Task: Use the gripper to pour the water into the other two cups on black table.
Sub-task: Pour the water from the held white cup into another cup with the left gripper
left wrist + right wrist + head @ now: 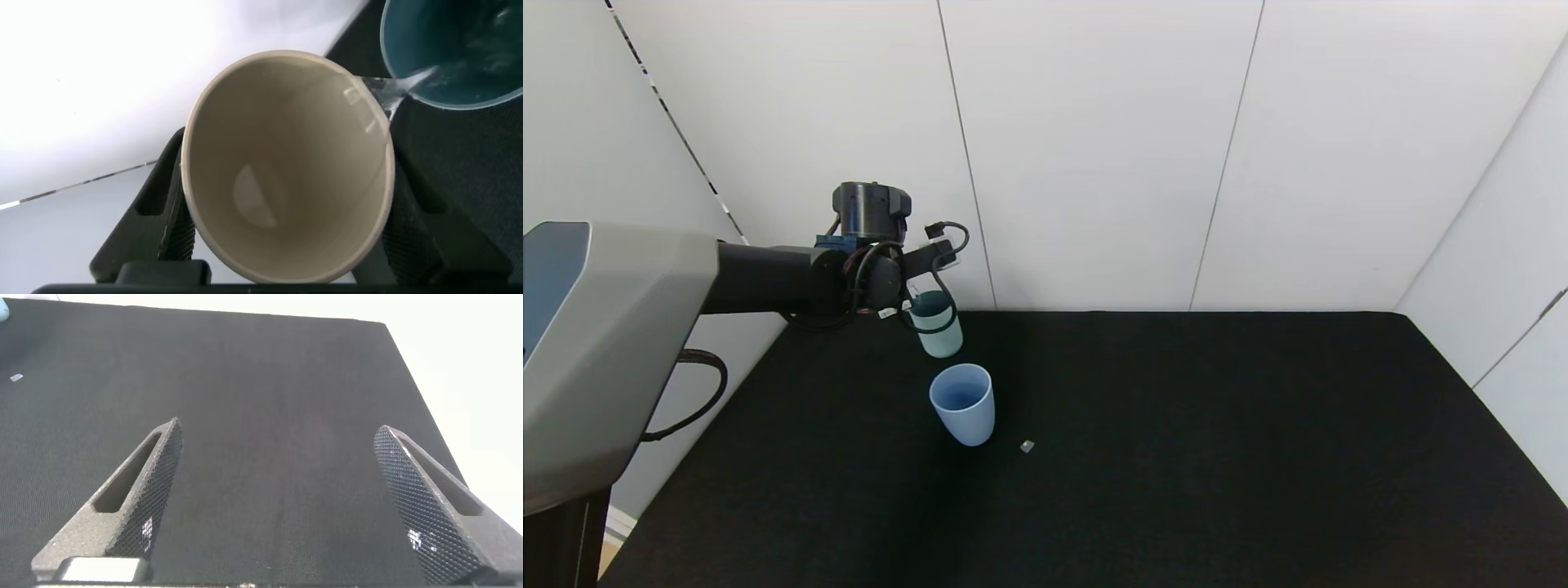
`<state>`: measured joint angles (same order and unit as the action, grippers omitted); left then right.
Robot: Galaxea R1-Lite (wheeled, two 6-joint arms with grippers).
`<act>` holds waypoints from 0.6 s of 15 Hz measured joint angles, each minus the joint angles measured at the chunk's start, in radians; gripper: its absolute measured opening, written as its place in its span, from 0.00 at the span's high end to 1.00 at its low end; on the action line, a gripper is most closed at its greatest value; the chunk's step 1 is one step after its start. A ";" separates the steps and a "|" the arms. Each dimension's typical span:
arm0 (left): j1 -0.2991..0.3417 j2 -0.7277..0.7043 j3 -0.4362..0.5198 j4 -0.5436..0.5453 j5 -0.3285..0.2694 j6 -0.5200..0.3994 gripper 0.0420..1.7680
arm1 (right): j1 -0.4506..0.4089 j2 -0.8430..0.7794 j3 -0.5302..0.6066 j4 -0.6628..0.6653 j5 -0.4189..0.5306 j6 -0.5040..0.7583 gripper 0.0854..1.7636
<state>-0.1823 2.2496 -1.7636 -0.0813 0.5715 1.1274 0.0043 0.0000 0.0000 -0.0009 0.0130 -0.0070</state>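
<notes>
My left gripper [290, 204] is shut on a cream-beige cup [286, 163] and holds it tipped on its side. A thin stream of water [392, 90] runs from the cup's rim into the teal green cup [458, 49] just beside it. In the head view the left gripper [915, 273] hangs above the teal green cup [937, 327] at the back left of the black table [1176, 457]; the cream cup is hidden there. The light blue cup [964, 403] stands upright just in front of the teal one. My right gripper [279, 433] is open and empty over bare table.
A small pale scrap [1027, 446] lies on the table right of the light blue cup. White wall panels [1094, 147] close the back and right side. The table's far edge [392, 343] shows in the right wrist view.
</notes>
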 joint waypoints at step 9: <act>0.000 -0.005 0.009 -0.005 -0.012 -0.078 0.30 | 0.000 0.000 0.000 0.000 0.000 0.000 0.03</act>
<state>-0.1823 2.2447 -1.7549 -0.0860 0.5598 1.0491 0.0043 0.0000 0.0000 -0.0013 0.0130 -0.0072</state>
